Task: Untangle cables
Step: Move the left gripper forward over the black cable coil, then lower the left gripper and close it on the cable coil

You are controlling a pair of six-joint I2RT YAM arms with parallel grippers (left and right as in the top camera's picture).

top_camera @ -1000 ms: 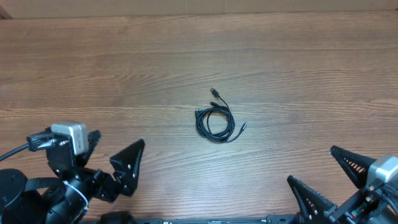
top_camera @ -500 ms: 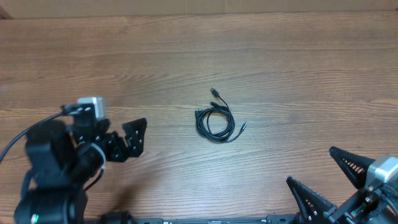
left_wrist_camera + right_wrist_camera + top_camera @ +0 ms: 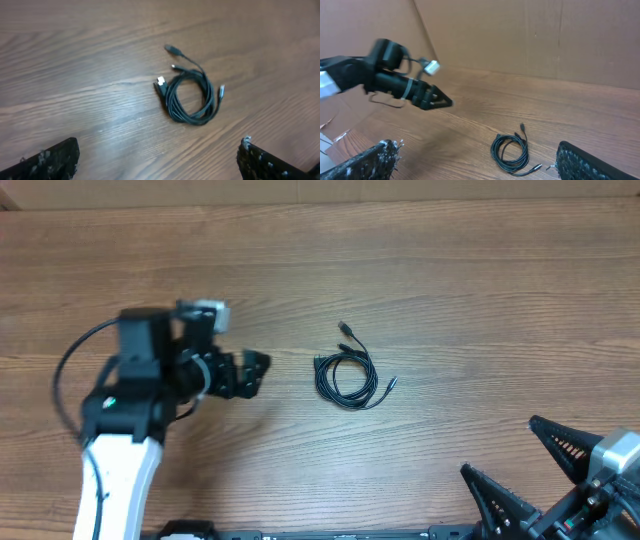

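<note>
Left gripper (image 3: 255, 375): open and holding nothing; in the left wrist view its two dark fingers (image 3: 50, 160) sit at the bottom corners, spread wide.
Left gripper's place: well above the table (image 3: 450, 280), pointing toward the cables (image 3: 345, 375), near them on their left and not touching them.
Left arm (image 3: 115, 480): reaches in from the lower left of the overhead view, with a white lower section and a black wrist.
Right gripper (image 3: 505, 450): open and holding nothing; its two ribbed fingers (image 3: 560, 442) are splayed wide at the bottom right edge of the overhead view.
Right gripper's place: well apart from the cables, at the near edge of the table.
Cables: thin black cords wound together into one loose round coil, lying flat near the middle of the table.
Cable ends: one plug (image 3: 172, 49) sticks out from the coil on a short stretch of cord; a pale plug (image 3: 160, 80) lies against the coil's edge; a silvery tip (image 3: 222, 89) pokes out on the opposite side.
Table: brown wood grain, bare around the coil.
Wall (image 3: 545, 35): plain brown board standing along the far edge of the table.
</note>
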